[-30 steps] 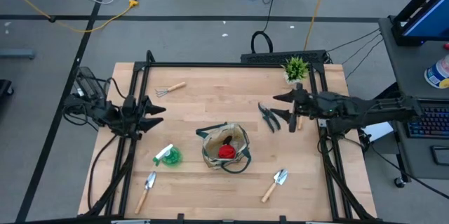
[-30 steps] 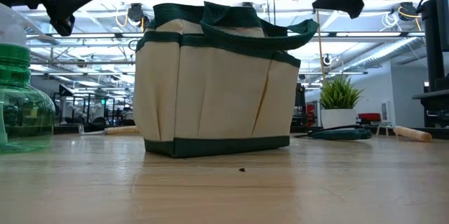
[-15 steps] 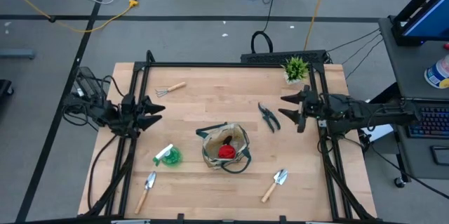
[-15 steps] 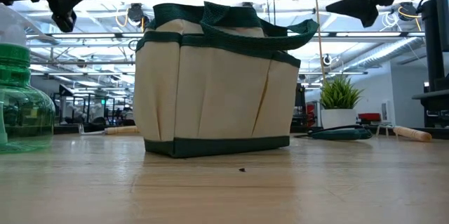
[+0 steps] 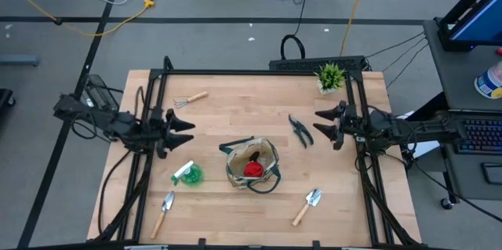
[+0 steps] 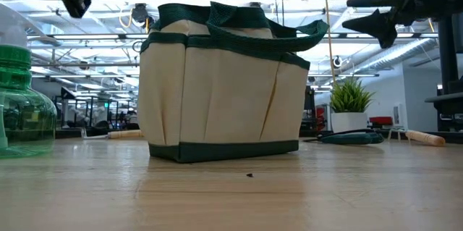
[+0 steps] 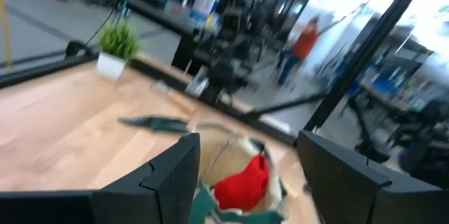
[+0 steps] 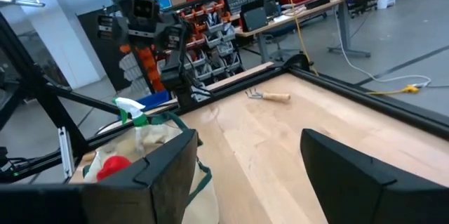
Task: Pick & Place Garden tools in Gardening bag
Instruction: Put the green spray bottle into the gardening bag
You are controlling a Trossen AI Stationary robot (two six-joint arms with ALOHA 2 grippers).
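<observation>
A pale, light-brown wood grain is shown by the worktop. The gardening bag is coloured beige with dark green trim, and a red glove is seen inside it. Green and white are shown by the spray bottle. Dark pruning shears, a green potted plant and black arms are noted.

Bag mid-bench, glove inside; shears toward the right edge; rake near the far-left corner.

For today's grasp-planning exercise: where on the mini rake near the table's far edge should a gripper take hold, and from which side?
Grip the mini rake at mid-handle, probably from straight above: it lies flat, the wooden handle is straight, and the tines splay at one end. The left gripper is nearer.
</observation>
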